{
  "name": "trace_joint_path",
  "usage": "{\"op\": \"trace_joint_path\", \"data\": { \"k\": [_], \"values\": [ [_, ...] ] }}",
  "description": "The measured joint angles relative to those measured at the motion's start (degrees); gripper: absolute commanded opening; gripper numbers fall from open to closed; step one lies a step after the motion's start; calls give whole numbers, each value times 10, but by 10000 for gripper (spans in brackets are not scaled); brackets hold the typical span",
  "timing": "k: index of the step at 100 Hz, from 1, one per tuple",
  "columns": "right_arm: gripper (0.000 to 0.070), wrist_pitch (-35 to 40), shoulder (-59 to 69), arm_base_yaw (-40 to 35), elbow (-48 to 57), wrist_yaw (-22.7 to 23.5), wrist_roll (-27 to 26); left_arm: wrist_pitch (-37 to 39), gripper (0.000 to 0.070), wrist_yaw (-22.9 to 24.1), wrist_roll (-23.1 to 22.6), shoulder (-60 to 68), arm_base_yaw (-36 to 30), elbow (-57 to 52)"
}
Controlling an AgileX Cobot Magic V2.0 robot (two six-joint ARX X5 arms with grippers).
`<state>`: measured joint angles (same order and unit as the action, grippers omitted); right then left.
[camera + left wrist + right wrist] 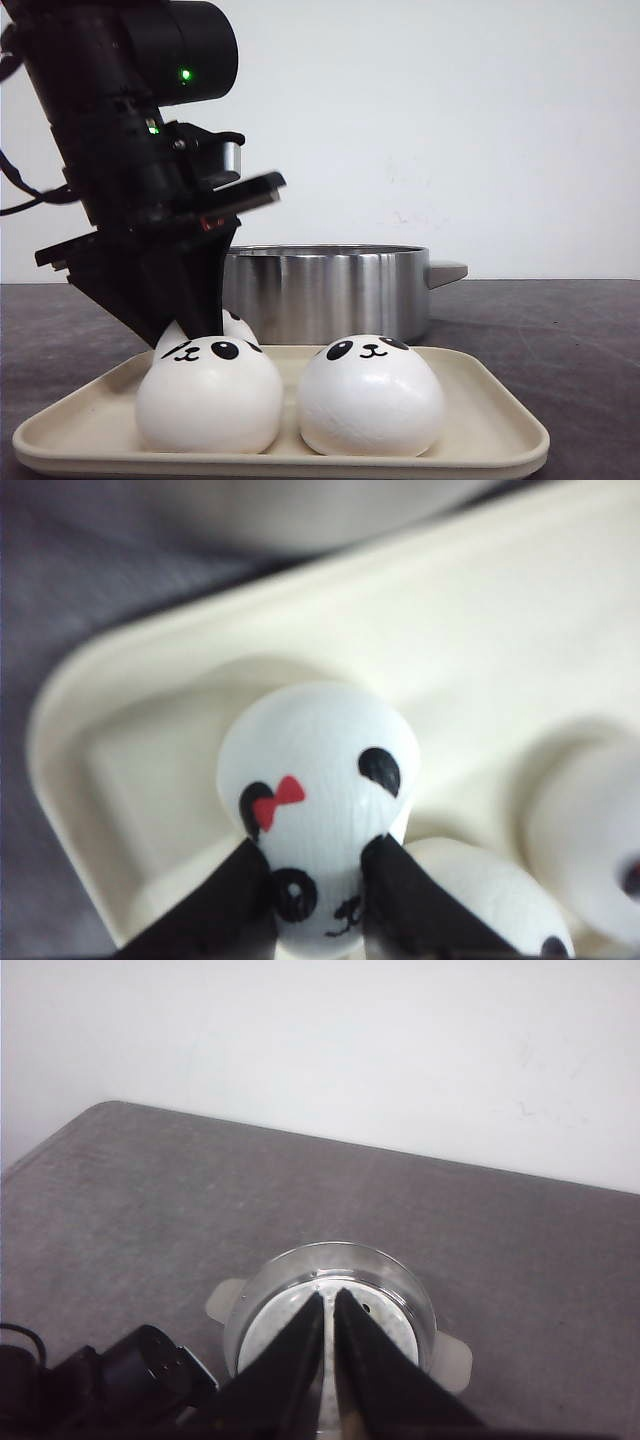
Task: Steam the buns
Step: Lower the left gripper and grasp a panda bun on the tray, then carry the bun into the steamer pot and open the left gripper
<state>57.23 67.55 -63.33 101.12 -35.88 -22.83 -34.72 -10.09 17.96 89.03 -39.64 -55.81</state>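
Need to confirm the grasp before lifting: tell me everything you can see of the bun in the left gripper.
The gripped bun is a smooth, matte white dome with black panda eyes, ears, nose and mouth, plus a small red bow by one ear. The left gripper has its black fingers pressed against both sides of its face. It sits over the cream tray, close beside another bun.

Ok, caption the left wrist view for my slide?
Left pincer closed on a panda bun with a red bow, over the cream tray.
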Motion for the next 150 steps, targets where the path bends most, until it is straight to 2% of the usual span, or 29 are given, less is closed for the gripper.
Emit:
{"op": "trace_joint_path", "data": {
  "k": [15, 33, 38, 54, 77, 103, 127, 132, 142, 150],
  "values": [
    [10, 2, 0, 0, 0, -2, 0, -26, 0, -50, 0, -59, -22, -45],
    [10, 2, 0, 0, 0, -3, 0, -47, 0, -64, -2, -135, -52, -103],
    [10, 2, 0, 0, 0, -3, 0, -46, 0, -55, -3, -143, -52, -120],
    [10, 2, 0, 0, 0, -3, 0, -36, 0, 17, -17, -136, -40, -180],
    [10, 4, 0, 0, 0, -3, 0, -31, 0, 28, -53, -40, 27, -254],
    [10, 15, 0, 0, 0, -5, 0, -30, 0, 70, -66, 106, 81, -312],
    [10, 21, 0, 0, 0, -18, 0, 29, 3, 72, -66, 190, 107, -315],
    [10, 26, 0, 0, 0, -18, 0, 33, 61, 72, -64, 201, 110, -315],
    [10, 41, 0, 0, 0, -18, 0, 33, 282, 72, -59, 216, 114, -315],
    [10, 51, 0, 0, 0, -18, -2, 33, 387, 72, -57, 218, 115, -315]
  ]
}}
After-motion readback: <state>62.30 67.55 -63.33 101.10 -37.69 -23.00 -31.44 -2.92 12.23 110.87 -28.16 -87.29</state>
